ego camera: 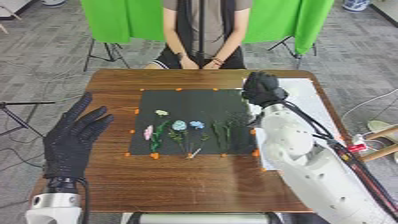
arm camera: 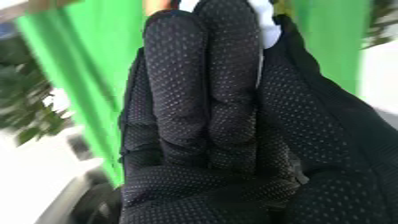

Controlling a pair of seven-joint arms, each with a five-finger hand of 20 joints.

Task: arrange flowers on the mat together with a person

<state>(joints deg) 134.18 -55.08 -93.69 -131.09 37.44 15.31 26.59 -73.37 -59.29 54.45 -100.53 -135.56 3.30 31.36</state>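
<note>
Flowers lie nearer the robot, leftward of the right hand

Here are the flowers, laid on the dark mat [ego camera: 191, 100]: pink flower [ego camera: 148, 132] at the left, blue flower [ego camera: 196, 124] near the middle, green stems [ego camera: 222, 132] to the right, most running roughly toward and away from the robot. The right hand [ego camera: 265, 89] is up beyond them, by the mat's far right corner, its fingers curled and partly spread. Nearest the stems, I'd say, so a reach goes left and back toward the robot. The left hand [ego camera: 69, 140], fingers spread, is beside the mat, closer to the pink one. Close-set blooms could snag. White sheet [ego camera: 306, 97] on the bench [ego camera: 204, 187], right side.
</note>
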